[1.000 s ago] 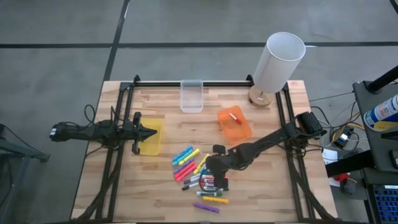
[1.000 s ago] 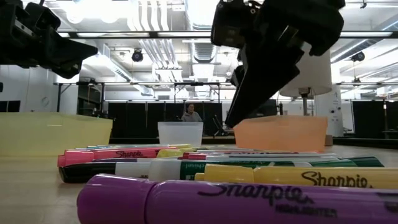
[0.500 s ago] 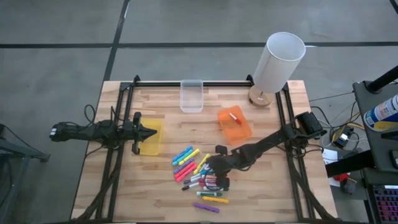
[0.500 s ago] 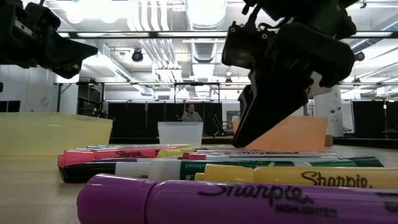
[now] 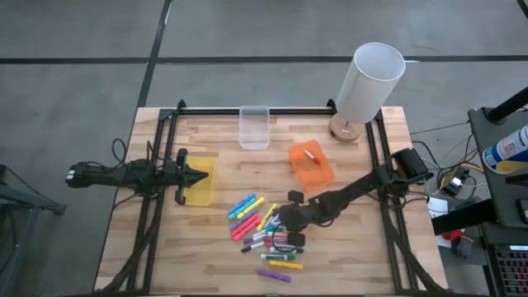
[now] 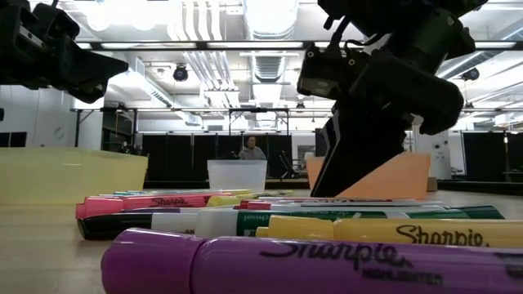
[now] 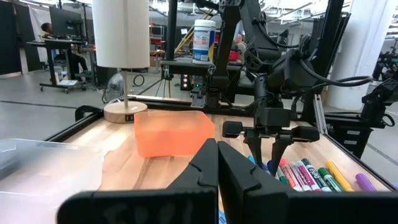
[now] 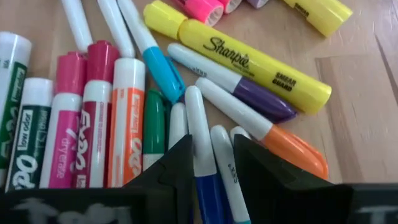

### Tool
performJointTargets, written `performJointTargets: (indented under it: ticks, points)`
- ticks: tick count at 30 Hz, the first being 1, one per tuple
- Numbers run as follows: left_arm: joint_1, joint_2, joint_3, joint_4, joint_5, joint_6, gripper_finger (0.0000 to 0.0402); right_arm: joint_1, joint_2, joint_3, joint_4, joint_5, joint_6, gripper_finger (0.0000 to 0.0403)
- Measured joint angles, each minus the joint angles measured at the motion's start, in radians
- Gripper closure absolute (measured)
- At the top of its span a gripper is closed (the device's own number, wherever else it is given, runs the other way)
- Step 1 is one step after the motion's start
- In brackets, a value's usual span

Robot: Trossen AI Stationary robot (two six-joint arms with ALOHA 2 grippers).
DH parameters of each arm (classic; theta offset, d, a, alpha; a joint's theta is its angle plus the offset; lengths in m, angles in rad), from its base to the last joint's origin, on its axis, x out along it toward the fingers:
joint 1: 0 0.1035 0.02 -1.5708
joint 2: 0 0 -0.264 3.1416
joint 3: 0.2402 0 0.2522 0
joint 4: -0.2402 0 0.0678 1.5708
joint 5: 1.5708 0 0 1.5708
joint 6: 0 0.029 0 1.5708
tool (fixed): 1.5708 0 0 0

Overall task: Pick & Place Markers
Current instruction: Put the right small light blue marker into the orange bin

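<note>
Right hand point(image 5: 285, 240) is down in the marker pile point(image 5: 266, 235) at about 5 o'clock on the wooden counter point(image 5: 165, 256). Its two dark fingers point(image 8: 174, 165) are part-open and straddle a slim white-barrelled marker with a blue cap point(image 8: 200, 149); can't tell if they clamp it yet. In the right wrist view, a second white marker with a teal cap point(image 8: 227, 165) lies just beside it, touching. Around it: a chunky yellow Sharpie highlighter point(image 8: 239, 57), a white marker with a purple cap point(image 8: 233, 84), one with an orange cap point(image 8: 264, 130), and fat white dry-erase markers with pink, red, orange and green ends point(image 8: 93, 124).

Pile spreads from roughly 5 to 8 o'clock of counter centre. A purple highlighter point(image 5: 274, 275) is the outlier, nearest the 6 o'clock edge.

At 1 o'clock from the pile, an orange translucent plastic bin point(image 5: 311, 165) holds one marker. A clear plastic bin point(image 5: 254, 128) sits at 12 o'clock. A white cylindrical lamp on a wooden base point(image 5: 367, 87) stands at 1–2 o'clock.

Left hand point(image 5: 202, 176) is closed and empty, parked over the yellow plastic bin point(image 5: 202, 194) at 9 o'clock.
</note>
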Motion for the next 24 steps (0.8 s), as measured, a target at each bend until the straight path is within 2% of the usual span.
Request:
performJointTargets:
  ticks: [15, 24]
  points:
    - [0.000, 0.000, 0.000, 0.000, 0.000, 0.000, 0.0401, 0.002, -0.002, -0.046, 0.008, 0.010, 0.003, 0.0293]
    - [0.000, 0.000, 0.000, 0.000, 0.000, 0.000, 0.0401, 0.002, -0.004, 0.011, -0.091, -0.004, -0.012, 0.0294]
